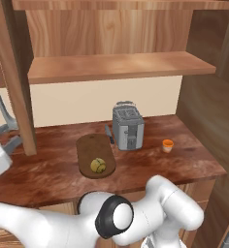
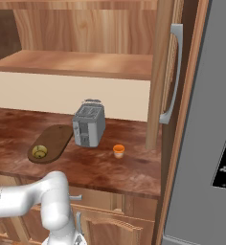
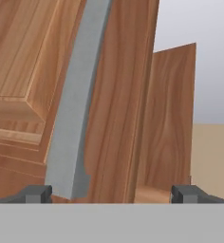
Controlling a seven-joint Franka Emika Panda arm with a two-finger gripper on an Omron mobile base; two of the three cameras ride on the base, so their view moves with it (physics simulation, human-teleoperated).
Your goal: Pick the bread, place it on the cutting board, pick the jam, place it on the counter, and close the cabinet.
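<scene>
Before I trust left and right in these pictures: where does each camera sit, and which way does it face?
Left base view: behind the arm's left, looking down at the counter; white arm at bottom.
Right base view: behind the arm's right, same counter, open cabinet door; arm lower left.
Hand view: on the hand, facing a cabinet door's grey handle; pincer tips apart at the bottom.
Both base views share the toaster, the bread on the cutting board, and the jam.

Bread (image 2: pixel 39 151) on cutting board (image 2: pixel 57 139), jam (image 2: pixel 118 150) on counter (image 2: pixel 129 172)
</scene>
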